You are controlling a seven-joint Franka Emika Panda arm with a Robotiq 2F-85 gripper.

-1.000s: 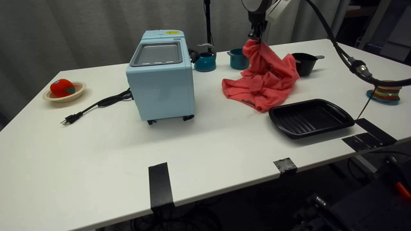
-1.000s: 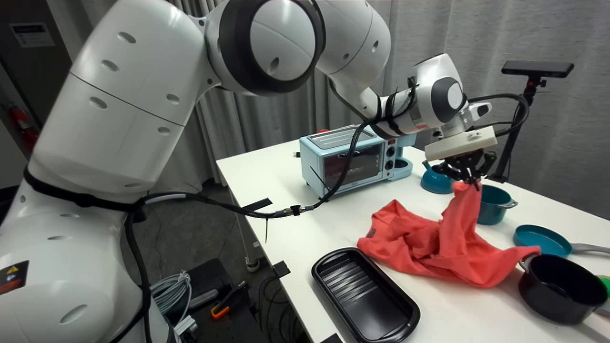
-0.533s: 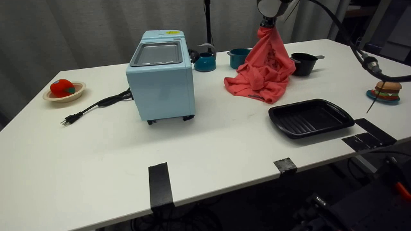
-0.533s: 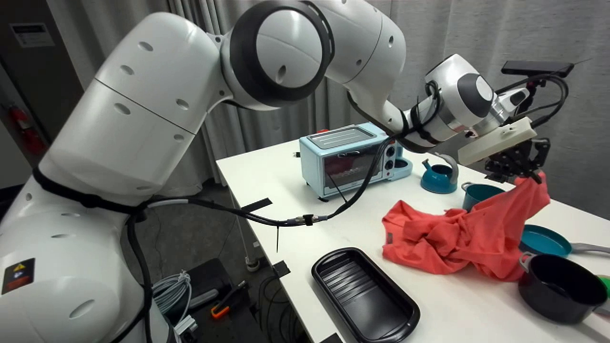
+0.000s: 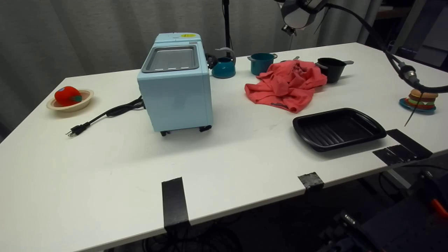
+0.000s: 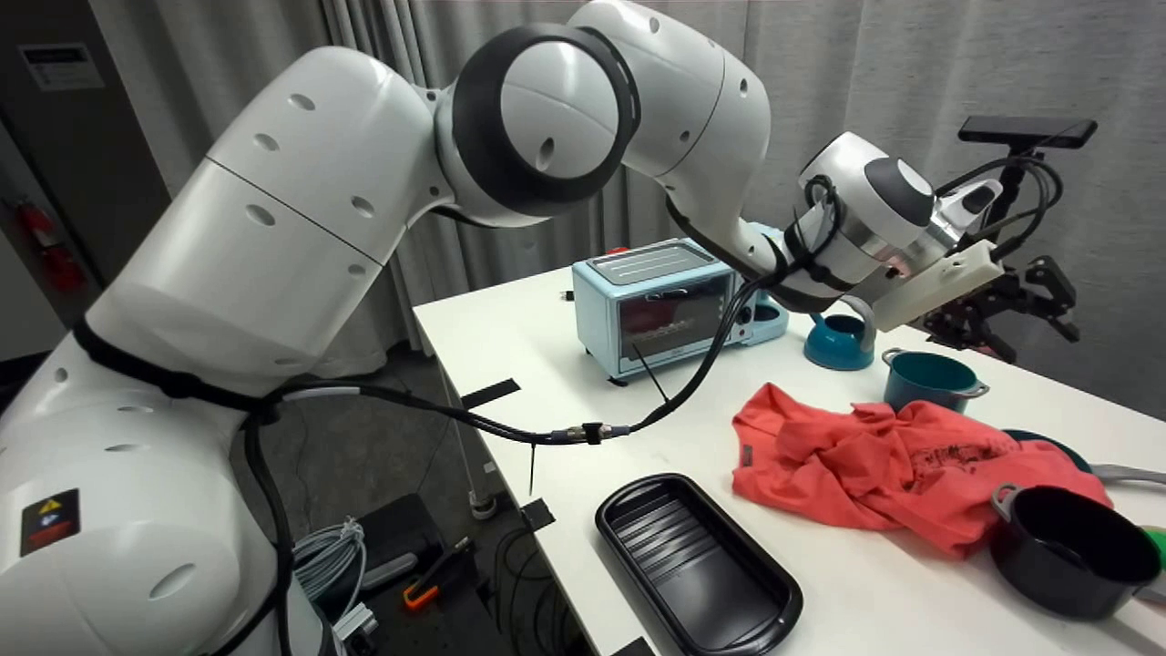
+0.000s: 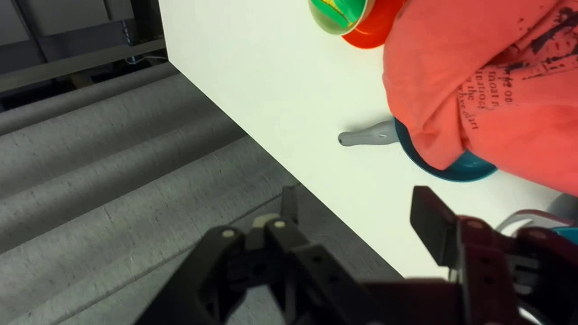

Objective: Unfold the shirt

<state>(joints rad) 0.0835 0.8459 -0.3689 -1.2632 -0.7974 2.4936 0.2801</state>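
The coral-red shirt [image 5: 287, 84] lies crumpled on the white table, bunched with folds in both exterior views. Its dark print faces up on the part near the black pot, and one end drapes over the teal pan [image 7: 469, 170] in the wrist view. My gripper [image 6: 1038, 341] hangs in the air beyond the shirt, towards the table's far edge, and does not touch it. In the wrist view the gripper [image 7: 356, 201] has its fingers wide apart with no cloth between them. The shirt's right part runs out of that view.
A black pot [image 6: 1075, 556] touches or nearly touches the shirt. A teal pot [image 6: 934, 378] and a kettle [image 6: 838, 344] stand beyond it, a black baking tray [image 5: 339, 129] in front. The blue toaster oven [image 5: 176, 101] is off to one side. A table edge [image 7: 280, 162] runs below my gripper.
My gripper first pulled the gripped, raised end of the shirt towards the pan and black pot. Then the jaws opened, and that end fell onto the table and pan.
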